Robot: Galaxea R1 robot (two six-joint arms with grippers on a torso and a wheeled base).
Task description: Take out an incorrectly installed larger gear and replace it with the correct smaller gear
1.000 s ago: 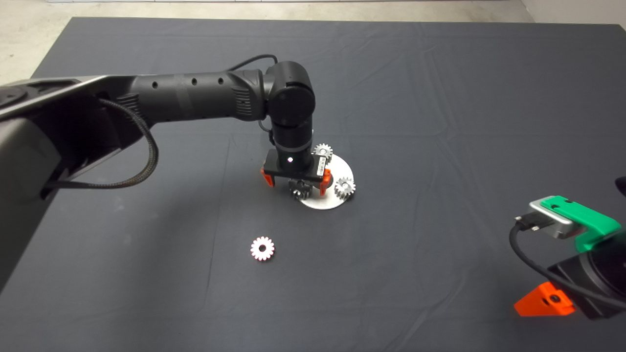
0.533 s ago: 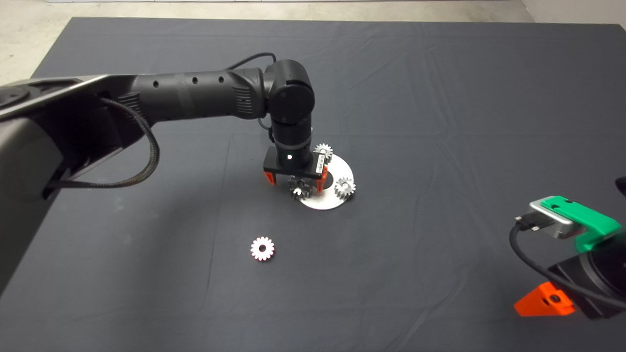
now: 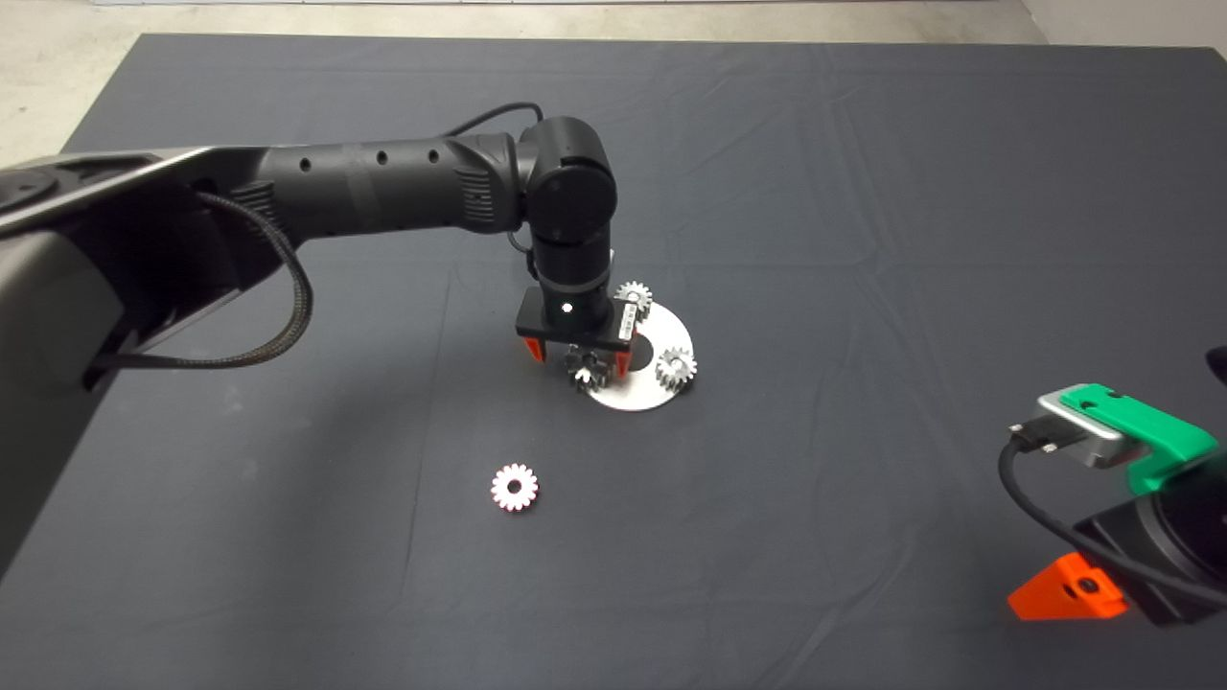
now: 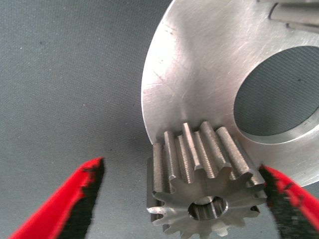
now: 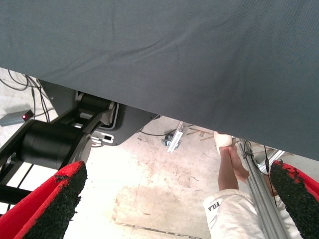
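Observation:
The larger gear (image 3: pixel 587 369) (image 4: pixel 199 169), dark grey steel, stands on the near-left rim of a round silver plate (image 3: pixel 666 331) (image 4: pixel 209 74). My left gripper (image 3: pixel 578 356) (image 4: pixel 179 199) points straight down over it, open, with one red finger on each side of the gear. One finger (image 4: pixel 286 191) is almost at the teeth; the other finger (image 4: pixel 65 204) stands well apart. The smaller gear (image 3: pixel 515 487), pale-faced, lies flat on the mat in front of the plate, to the left. My right gripper (image 5: pixel 174 199) is parked at the lower right, open.
Two small silver gears (image 3: pixel 634 297) (image 3: pixel 677 364) stand on the plate, which has a round hole (image 4: pixel 279 94) in its middle. The right wrist view shows the mat's edge, the floor, the robot's base and a person's leg (image 5: pixel 227 169).
The left gripper's fingers have drawn closer together around the larger gear and the wrist has shifted slightly. The gears and the right arm have not moved.

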